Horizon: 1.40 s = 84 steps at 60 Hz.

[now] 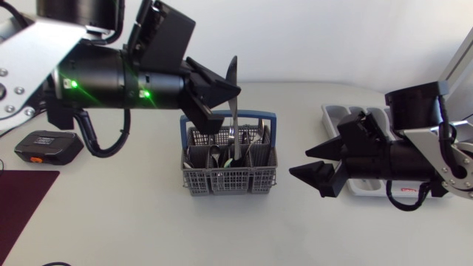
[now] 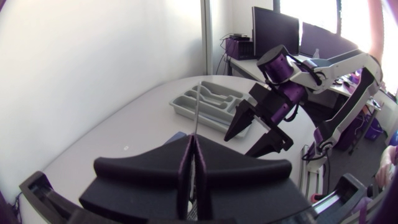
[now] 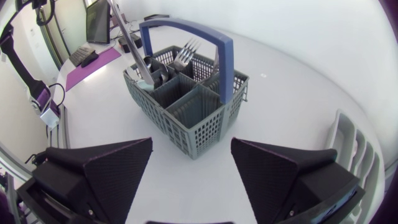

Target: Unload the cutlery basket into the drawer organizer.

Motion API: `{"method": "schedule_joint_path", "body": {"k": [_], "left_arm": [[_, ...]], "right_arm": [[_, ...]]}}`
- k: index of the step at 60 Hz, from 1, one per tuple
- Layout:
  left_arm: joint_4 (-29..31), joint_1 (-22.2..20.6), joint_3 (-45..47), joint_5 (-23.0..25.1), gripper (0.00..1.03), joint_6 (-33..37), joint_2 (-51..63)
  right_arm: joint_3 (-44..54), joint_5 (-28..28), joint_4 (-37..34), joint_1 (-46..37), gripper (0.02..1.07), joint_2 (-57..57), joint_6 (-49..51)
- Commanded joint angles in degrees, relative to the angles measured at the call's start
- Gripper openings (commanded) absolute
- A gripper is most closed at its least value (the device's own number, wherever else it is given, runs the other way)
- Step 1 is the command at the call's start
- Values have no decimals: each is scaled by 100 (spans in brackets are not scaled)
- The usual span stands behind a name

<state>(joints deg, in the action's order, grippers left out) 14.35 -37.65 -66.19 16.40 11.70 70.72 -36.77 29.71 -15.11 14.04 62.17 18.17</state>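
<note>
Upper middle, the left gripper clamps a silver utensil above the basket. At right, the right gripper gapes beside the organizer.

The left arm is a thick, glossy black barrel with two small green lights glowing on it, joined to a flat silver-grey link dotted with round screws. A black cable loops beneath it. The left claw is matte black, made of two broad wedge-shaped fingers with a faintly grainy finish. The right arm matches it, with a black cylinder body, a silver-grey bracket and a thin black cord below. The right claw has the same matte black wedges, tapering to blunt points.
</note>
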Motion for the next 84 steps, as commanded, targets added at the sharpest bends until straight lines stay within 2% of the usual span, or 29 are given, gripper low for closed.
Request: {"method": "schedule_joint_path", "body": {"k": [1, 15, 25, 31, 56, 62, 69, 81, 84], "left_arm": [[59, 153, -333, 249, 3, -204, -146], [235, 276, -254, 1040, 3, -511, -102], [384, 328, -219, 1629, 3, -661, -14], [384, 328, -157, 1805, 3, -696, 30], [367, 328, 115, 2411, 3, -916, 144], [367, 337, 168, 2534, 3, -942, 162], [367, 381, 203, 2622, 3, -951, 162], [367, 390, 221, 2675, 3, -960, 162], [367, 390, 221, 2684, 3, -960, 162]], "right_arm": [[-128, -18, 35, 116, 95, -65, 125], [-172, 368, -71, 494, 97, -214, 99], [-313, 931, -185, 714, 97, -153, 107], [-366, 1142, -229, 854, 97, -100, 178], [-594, 1151, -211, 1487, 96, 225, 257], [-620, 1151, -211, 1566, 91, 269, 301], [-585, 1159, -220, 1654, 72, 287, 362], [-533, 1274, -238, 1751, 29, 427, 433], [-559, 1344, -290, 1760, 20, 524, 433]]}}
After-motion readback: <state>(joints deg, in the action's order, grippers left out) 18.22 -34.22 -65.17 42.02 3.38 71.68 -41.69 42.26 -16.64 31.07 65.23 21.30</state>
